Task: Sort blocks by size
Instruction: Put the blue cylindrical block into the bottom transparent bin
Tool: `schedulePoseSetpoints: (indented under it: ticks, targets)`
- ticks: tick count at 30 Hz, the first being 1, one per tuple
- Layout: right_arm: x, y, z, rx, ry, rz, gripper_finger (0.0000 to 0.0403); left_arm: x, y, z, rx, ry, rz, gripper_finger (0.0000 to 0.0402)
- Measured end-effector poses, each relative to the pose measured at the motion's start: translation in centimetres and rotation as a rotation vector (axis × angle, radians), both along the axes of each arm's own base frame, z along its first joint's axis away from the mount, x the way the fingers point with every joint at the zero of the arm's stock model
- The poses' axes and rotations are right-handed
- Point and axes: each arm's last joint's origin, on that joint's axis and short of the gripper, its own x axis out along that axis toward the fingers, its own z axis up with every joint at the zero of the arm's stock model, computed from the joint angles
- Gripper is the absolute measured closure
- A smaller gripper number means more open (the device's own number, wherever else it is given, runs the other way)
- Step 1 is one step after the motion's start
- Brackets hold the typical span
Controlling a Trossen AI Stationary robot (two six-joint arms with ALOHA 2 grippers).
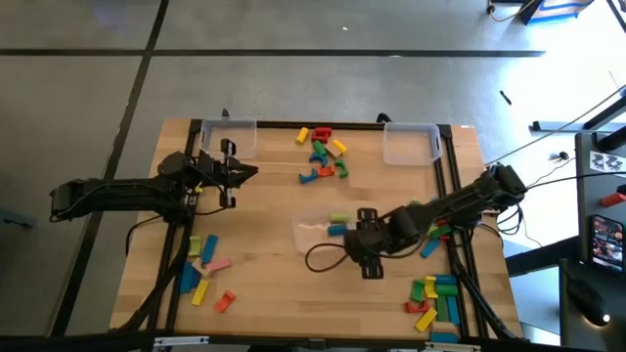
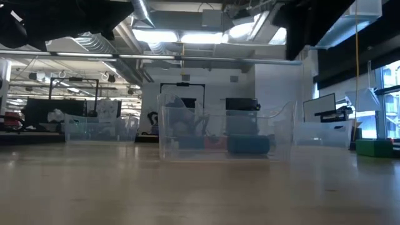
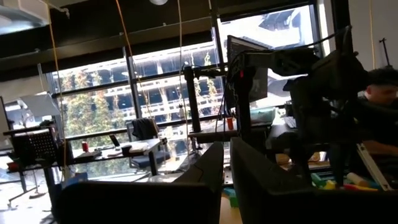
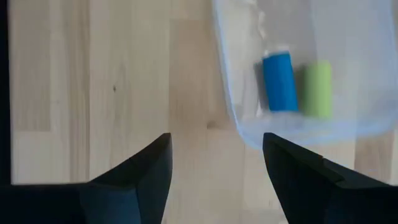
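A clear bin (image 1: 315,233) stands mid-table and holds a short blue block (image 4: 278,81) and a short green block (image 4: 318,89), both lying on its floor. My right gripper (image 4: 217,146) hangs open above bare table by the bin's corner, fingers pointing down, nothing between them; in the high view it is (image 1: 364,244). My left gripper (image 1: 235,173) waits shut at the table's left, raised above the wood, holding nothing. Loose blocks lie in four heaps: far centre (image 1: 323,156), near left (image 1: 205,272), near right (image 1: 435,298), and by the right arm.
Two more clear bins stand at the far edge, one left (image 1: 231,137) and one right (image 1: 411,143). A black cable (image 1: 328,259) loops above the table from the right gripper. In the low view the middle bin (image 2: 225,131) stands ahead and a green block (image 2: 375,147) lies at the right.
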Motion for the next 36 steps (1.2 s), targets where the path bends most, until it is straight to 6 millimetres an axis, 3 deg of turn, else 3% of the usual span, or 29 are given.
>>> schedulePoseSetpoints:
  ticks: [10, 22, 28, 36]
  targets:
    - [-4.1, 4.7, -0.1, 0.008, 0.060, -0.219, 0.0159, 0.0, 0.0, 0.0, -0.130, -0.006, -0.041, 0.0377]
    - [-10.9, 9.0, -0.4, -0.070, 0.209, -0.337, 0.0159, 0.1, 0.0, -0.2, -0.172, 0.010, -0.050, 0.0377]
    - [-13.4, 10.5, -2.0, -0.073, 0.269, -0.322, 0.0159, 0.1, 0.0, -0.2, -0.176, 0.009, -0.051, 0.0377]
    - [-16.8, 11.2, -5.8, -0.082, 0.469, -0.259, 0.0159, 0.1, 0.0, -0.2, -0.176, 0.009, -0.052, 0.0377]
